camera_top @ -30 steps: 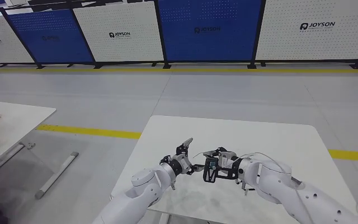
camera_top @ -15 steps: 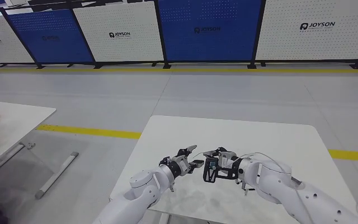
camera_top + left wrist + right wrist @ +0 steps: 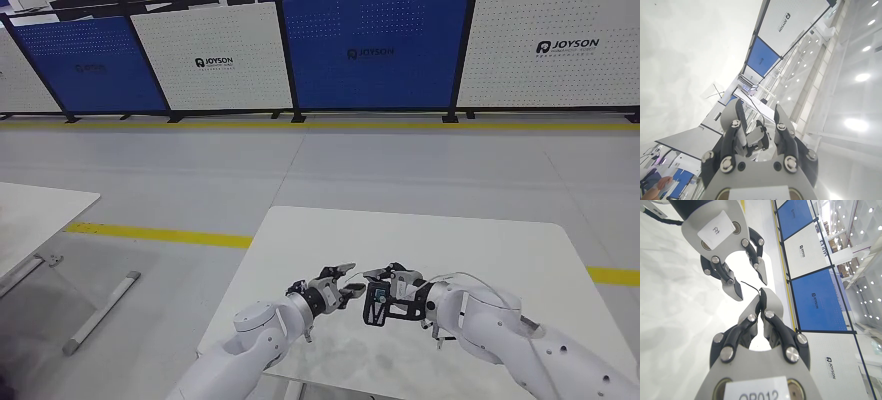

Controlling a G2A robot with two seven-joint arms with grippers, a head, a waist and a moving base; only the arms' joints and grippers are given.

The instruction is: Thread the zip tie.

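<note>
Left gripper (image 3: 758, 106) is held above the table (image 3: 480, 250) with its jaws partly open and nothing between the pads; it is turned to face the right arm, judged so that the strap can be taken end-on. Between the two tools the zip tie (image 3: 753, 287) is seen as a thin black strand: its free end is projected into the gap of the left jaws, touching neither finger. Right gripper (image 3: 761, 296) is closed narrow on the tie, which is pinched at the very fingertips, presumably so that as much free length as possible is left for the other side. The tie's head is hidden; whether a loop is formed cannot be told. The step in hand is judged to be presenting the tail for a pinch by the left
</note>
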